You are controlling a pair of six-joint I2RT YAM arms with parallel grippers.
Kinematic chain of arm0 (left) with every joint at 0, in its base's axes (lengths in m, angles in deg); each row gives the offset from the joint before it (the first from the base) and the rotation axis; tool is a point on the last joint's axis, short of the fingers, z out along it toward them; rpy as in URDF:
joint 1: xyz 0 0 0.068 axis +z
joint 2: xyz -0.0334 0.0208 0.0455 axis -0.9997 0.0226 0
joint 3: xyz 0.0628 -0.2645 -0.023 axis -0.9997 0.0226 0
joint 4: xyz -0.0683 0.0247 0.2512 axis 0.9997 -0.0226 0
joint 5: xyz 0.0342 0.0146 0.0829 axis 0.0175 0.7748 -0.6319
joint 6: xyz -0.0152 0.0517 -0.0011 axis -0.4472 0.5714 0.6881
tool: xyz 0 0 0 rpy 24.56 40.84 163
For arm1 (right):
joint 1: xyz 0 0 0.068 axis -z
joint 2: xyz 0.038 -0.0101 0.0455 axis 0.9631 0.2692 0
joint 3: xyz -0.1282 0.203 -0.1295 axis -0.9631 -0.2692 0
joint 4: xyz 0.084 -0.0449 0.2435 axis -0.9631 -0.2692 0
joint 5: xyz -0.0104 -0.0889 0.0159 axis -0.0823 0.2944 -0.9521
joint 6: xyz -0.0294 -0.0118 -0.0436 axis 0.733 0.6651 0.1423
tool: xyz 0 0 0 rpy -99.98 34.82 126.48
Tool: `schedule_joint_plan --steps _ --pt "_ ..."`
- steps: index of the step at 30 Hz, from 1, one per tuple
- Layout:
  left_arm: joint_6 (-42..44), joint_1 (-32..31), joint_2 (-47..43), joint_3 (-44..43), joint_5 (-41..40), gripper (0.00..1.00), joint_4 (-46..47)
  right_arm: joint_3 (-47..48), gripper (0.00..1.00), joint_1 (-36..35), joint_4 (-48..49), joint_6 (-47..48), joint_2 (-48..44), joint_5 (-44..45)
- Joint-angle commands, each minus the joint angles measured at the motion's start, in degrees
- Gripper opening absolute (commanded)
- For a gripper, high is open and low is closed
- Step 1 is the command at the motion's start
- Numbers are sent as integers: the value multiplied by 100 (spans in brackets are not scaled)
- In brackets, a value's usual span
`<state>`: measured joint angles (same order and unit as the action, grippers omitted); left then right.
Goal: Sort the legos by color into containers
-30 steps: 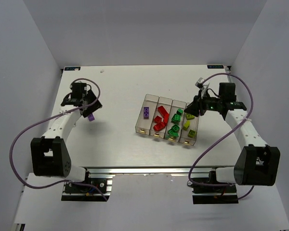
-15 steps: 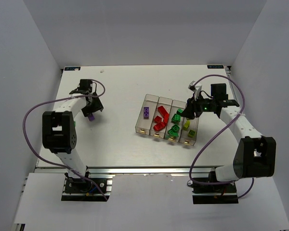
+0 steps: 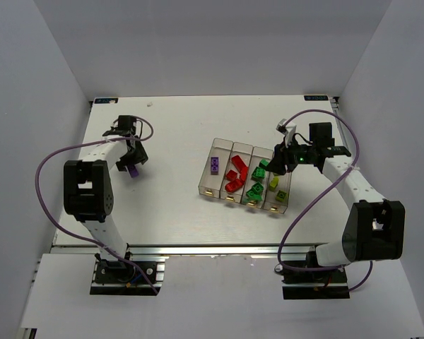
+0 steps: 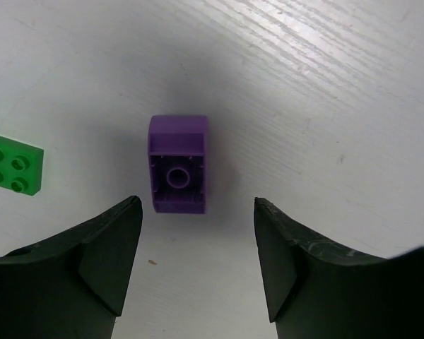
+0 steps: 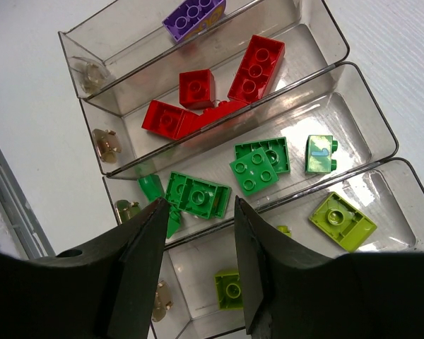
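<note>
1. left claw (image 4: 196,206) gapes wide and holds nothing, low over a purple brick (image 4: 178,164) lying studs-down on the table (image 4: 325,85), well left of the bins (image 3: 210,182).
2. a green brick (image 4: 13,164) lies near it.
3. right claw (image 5: 199,203) is partly open and empty, above the bins.
4. each bin holds one colour: a purple lego (image 5: 194,13), reds (image 5: 258,67), greens (image 5: 254,169), limes (image 5: 343,220).

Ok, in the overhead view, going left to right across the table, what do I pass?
Loose purple brick → first bin holding a purple brick → second bin with red bricks → third bin with green bricks → fourth bin with yellow-green bricks.
</note>
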<state>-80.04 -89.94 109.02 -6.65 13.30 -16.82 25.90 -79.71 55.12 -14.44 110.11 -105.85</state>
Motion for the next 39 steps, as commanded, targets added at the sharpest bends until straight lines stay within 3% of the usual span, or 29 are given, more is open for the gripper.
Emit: schedule_joint_plan --steps 1,9,12,22,24,28,30,33,34,35,39 --pt "102 36 -261 153 -323 74 -63 117 48 -13 33 5 -101 9" --pt "208 115 100 102 -165 73 166 223 48 -13 -55 -21 -101 -17" --pt "269 297 241 -48 -103 67 175 249 48 -13 -73 -21 -145 17" --pt "85 457 -128 338 379 21 561 223 48 -4 -135 14 -312 88" --pt "-11 449 -442 426 947 8 684 223 48 -13 -126 14 -330 62" --pt "-414 168 -1189 847 2905 2 1456 232 47 -4 -100 -12 -347 -26" --pt "-678 -497 -1419 1101 3586 2 2142 223 43 -4 -56 -39 -365 -131" --pt "-942 -1307 -1596 1313 4115 1 2775 258 21 -4 -3 -65 -339 -219" --pt "-996 -1474 -1605 1349 4133 1 2881 275 8 -4 -20 -65 -312 -255" --pt "-1023 -1763 -1588 1384 4125 1 3073 302 3 -4 -29 -65 -303 -272" --pt "-1102 -2187 -1298 1306 3853 3 3093 328 0 -13 -64 -65 -286 -325"
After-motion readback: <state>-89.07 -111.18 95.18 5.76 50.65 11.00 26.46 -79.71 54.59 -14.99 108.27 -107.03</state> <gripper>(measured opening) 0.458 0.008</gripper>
